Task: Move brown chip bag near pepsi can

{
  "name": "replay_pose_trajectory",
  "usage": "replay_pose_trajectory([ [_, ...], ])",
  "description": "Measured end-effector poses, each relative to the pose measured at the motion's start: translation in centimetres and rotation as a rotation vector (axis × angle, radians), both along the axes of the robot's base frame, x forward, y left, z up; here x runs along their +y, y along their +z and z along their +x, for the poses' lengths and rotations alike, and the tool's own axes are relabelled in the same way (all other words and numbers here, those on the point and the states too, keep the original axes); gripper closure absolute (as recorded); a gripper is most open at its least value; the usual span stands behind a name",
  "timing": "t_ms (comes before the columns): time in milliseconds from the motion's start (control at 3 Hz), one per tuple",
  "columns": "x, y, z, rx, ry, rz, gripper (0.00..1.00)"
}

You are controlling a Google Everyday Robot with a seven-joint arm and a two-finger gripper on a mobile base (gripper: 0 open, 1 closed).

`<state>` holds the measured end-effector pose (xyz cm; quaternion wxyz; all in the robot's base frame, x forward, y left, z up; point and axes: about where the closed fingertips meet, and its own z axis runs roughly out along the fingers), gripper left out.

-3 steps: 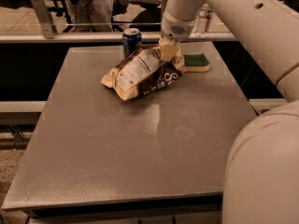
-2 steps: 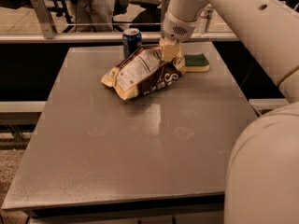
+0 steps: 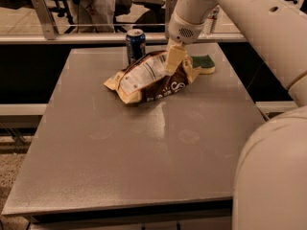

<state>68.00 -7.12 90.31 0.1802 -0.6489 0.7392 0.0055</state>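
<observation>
Tool (image 3: 175, 61) rests on right end of brown chip bag (image 3: 146, 78); you cannot tell if it grips. Push farther and the bag could topple the pepsi can (image 3: 135, 44) just behind.

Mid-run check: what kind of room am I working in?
Probably an office or lab: a plain grey table, rolling office chairs behind a railing, and the gripper at the crinkly brown chip bag by the blue pepsi can.

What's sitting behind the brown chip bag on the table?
The pepsi can stands behind the brown chip bag, its base hidden by the bag. A green sponge lies behind the right end, partly covered by the bag.
</observation>
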Motion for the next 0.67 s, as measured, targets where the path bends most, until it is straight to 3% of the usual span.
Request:
replay_pose_trajectory([
  [667,0.09,-0.13,0.08,0.0,0.001,0.001,0.0],
])
